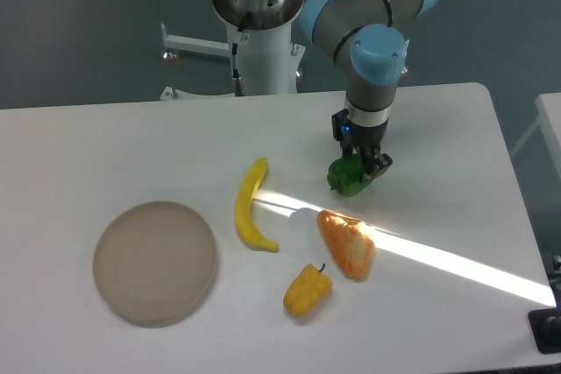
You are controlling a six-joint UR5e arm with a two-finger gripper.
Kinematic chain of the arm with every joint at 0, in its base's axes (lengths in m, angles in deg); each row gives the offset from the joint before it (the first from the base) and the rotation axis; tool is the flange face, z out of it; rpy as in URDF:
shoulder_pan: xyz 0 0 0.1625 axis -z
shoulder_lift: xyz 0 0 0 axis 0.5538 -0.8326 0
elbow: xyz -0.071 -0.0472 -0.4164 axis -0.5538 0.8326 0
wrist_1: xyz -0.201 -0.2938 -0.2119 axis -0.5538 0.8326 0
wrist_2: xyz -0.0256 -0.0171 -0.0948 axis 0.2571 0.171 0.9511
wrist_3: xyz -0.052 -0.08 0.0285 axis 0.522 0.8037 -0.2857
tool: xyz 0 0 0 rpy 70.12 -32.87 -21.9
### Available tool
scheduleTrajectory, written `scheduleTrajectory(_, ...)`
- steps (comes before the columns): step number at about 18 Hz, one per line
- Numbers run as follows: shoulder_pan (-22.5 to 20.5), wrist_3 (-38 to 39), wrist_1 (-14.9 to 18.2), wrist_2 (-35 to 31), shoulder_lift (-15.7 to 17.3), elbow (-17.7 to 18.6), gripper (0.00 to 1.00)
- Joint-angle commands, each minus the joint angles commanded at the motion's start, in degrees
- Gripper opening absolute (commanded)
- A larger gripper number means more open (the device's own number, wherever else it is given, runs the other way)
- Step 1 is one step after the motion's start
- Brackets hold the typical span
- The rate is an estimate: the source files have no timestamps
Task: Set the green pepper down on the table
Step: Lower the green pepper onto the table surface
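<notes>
green pepper point(348, 178) top hidden by fingers point(380, 166)

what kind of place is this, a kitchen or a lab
Most likely a robotics lab: an arm's gripper holds a green pepper over a bare white table, with a banana and plate laid out.

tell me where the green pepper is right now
The green pepper is held in the gripper right of centre in the camera view, just above the orange piece of food and to the right of the banana.
</notes>
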Motion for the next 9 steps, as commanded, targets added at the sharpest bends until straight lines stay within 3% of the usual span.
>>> scheduleTrajectory(9, -0.3, -0.7, -0.9, 1.7, -1.8, -0.3, 0.33)
